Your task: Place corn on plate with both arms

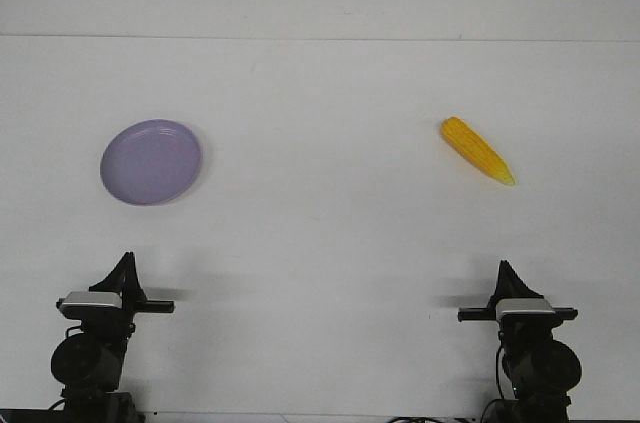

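The yellow-orange corn (477, 149) lies on the white table at the right, its pointed tip towards the near right. The lavender plate (150, 161) sits empty at the left. My left gripper (126, 261) rests low at the near left edge, in front of the plate and well short of it. My right gripper (504, 269) rests low at the near right edge, in front of the corn and well short of it. On each gripper the fingers meet in a single point, and neither holds anything.
The white table (320, 223) ends at a far edge with a pale wall behind it. Nothing else stands on it besides the plate and the corn.
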